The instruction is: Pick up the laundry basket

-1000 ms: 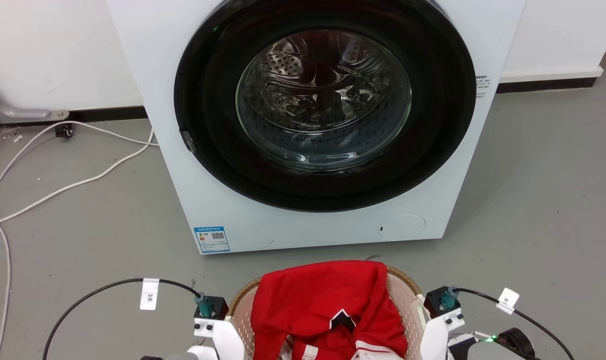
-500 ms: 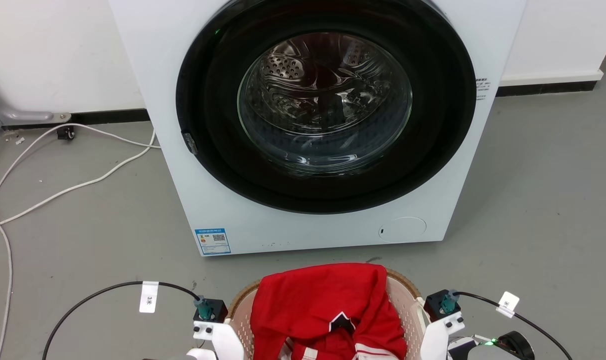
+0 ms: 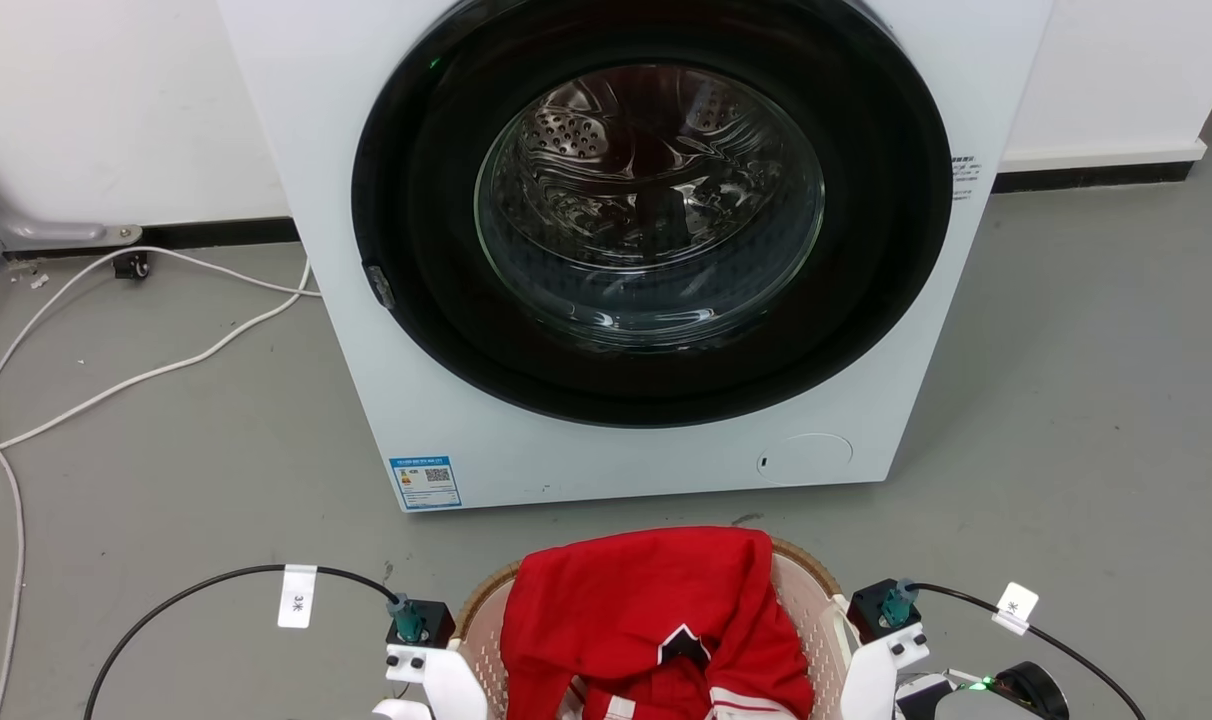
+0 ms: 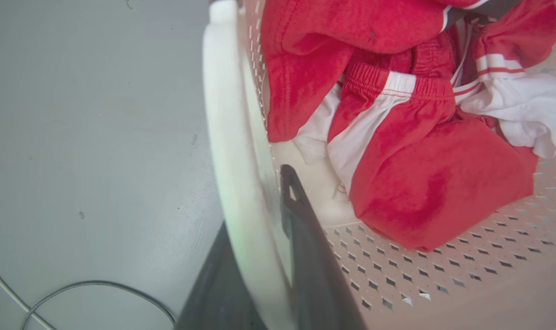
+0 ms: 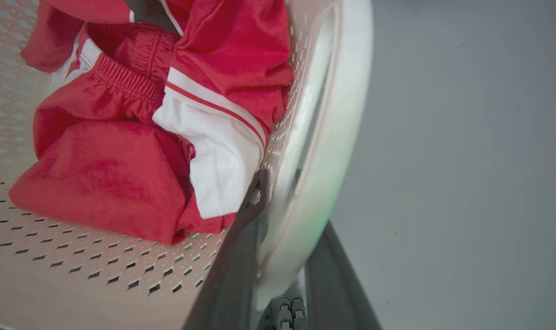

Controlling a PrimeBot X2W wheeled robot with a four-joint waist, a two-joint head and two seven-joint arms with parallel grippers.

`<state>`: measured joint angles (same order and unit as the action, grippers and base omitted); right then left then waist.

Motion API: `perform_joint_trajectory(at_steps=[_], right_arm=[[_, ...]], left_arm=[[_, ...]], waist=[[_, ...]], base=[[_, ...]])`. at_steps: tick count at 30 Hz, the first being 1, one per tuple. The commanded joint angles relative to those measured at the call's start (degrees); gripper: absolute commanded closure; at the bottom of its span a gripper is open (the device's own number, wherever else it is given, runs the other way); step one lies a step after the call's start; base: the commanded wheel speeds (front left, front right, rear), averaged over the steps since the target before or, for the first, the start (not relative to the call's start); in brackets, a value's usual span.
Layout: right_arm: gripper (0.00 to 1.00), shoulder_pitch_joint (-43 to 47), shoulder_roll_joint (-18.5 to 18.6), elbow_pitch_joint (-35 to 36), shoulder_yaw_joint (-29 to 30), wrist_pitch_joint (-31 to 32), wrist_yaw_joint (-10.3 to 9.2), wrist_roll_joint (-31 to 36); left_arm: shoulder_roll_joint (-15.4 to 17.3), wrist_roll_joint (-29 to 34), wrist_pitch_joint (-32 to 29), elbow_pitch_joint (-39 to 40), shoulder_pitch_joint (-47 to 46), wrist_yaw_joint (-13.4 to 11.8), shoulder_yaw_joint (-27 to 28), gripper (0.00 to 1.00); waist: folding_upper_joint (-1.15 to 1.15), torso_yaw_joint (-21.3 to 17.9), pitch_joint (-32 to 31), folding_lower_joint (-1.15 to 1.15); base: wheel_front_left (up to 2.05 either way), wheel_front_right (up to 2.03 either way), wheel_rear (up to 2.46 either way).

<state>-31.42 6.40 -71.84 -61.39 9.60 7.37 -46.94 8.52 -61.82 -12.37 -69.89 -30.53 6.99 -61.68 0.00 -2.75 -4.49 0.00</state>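
- Left wrist view: left gripper (image 4: 255,206) pinching white L handle (image 4: 225,128), one finger inside wall, one outside.
- Right gripper (image 5: 291,206) clamped likewise on R handle (image 5: 337,105).
- Grasp done; lift prob. left, can't tell if off floor (image 3: 166,450).
- Pale-pink perforated laundry basket (image 3: 816,600), brown rim, red/white clothes (image 3: 646,600) inside; just before washing machine (image 3: 416,400).

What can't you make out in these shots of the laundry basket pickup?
- Head view: laundry basket, near half cut off by the bottom edge, floor covered by red clothes.
- Head view: blue label print on the washing machine, too small.
- Left wrist view: left gripper, outer fingertip hidden behind the white handle.
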Motion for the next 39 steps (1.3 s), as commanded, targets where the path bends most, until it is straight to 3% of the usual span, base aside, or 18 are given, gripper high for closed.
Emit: perform_joint_trajectory(at_steps=[1, 39], right_arm=[[1.00, -0.84, -0.65, 0.40, -0.54, -0.54, 0.22, -0.24], [1.00, -1.46, -0.72, -0.62, -6.59, -1.73, 0.22, -5.93]], left_arm=[[-0.75, -0.22, 0.46, 0.57, -0.59, 0.84, -0.47, 1.00], [-0.29, -3.87, 1.80, -0.02, -0.80, 0.81, -4.53, 1.00]], waist=[[0.00, -0.02, 0.04, 0.00], [0.00, -0.07, -0.10, 0.00]], base=[[0.00, 0.00, 0.00], [0.00, 0.00, 0.00]])
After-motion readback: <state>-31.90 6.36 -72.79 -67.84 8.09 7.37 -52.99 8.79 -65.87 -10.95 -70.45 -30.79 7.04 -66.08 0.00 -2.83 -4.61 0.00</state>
